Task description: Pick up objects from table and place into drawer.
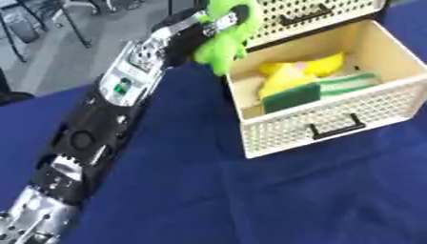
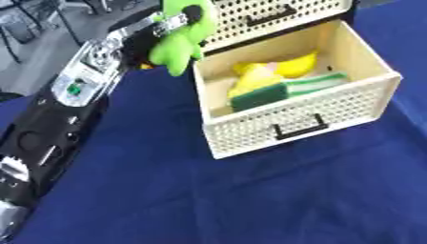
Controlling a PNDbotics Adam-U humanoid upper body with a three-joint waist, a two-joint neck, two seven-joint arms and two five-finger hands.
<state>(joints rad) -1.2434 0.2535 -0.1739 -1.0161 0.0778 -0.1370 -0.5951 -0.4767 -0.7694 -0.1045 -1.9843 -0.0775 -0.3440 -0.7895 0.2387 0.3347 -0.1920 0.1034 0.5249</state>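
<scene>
— Tablecloth, dark blue, spread over the whole table and a little creased in the middle. Next largest?

— Left arm, black with silver joints, coming in from the lower left corner and stretched up toward the cabinet.

— Then the cabinet?

— Cream cabinet with perforated fronts, at the far edge. Open drawer beneath it, pulled out toward the camera, with a dark handle on its front panel.

— Inside?

— Yellow item toward the back. Green sponge lying in front of it. Striped green-and-white piece just beside the sponge, on the right.

— And the toy?

— Bright green soft toy, held up off the cloth, just beside the drawer's back left corner and in front of the closed upper drawer. Hanging down from the hand, lower end near the drawer's rim but outside the box.

— Hand?

— Left hand, at the top of the views, fingers curled and clamped on the toy's upper part. Mostly in plain view, black parts showing in front of the green fabric.

— Right hand?

— Nowhere in either view.
</scene>
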